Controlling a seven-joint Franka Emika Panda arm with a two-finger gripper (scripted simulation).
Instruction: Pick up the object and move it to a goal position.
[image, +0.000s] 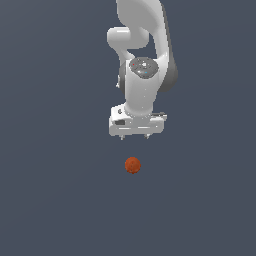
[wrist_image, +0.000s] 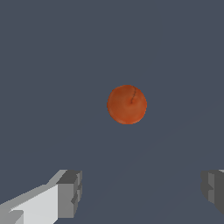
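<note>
The surface (image: 55, 200) is the largest thing here, a plain dark grey-blue plane that fills both views, and I see no other thing on it and no mark of a goal position. Above it the white robot arm (image: 145, 75) comes down from the top of the exterior view, with the end effector (image: 135, 137) pointing downward. The end effector is released: in the wrist view its two fingers (wrist_image: 70, 192) stand wide apart, with a gap between them clearly wider than the ball, and they hold nothing. The smallest thing is the object (image: 132, 165), a round reddish-orange ball (wrist_image: 127, 104) with a mottled skin and a thin dark line on top. In the exterior view it lies on the surface just below the end effector and almost in line with it, slightly toward that view's left; it is apart from the fingers, not touching. I judge that it is light and probably firm, but a round shape can roll away or slip out if the fingers close off centre. The best hold seems to be across its widest part, with the fingers on two opposite sides. Nothing stands in the way of a straight descent.
</note>
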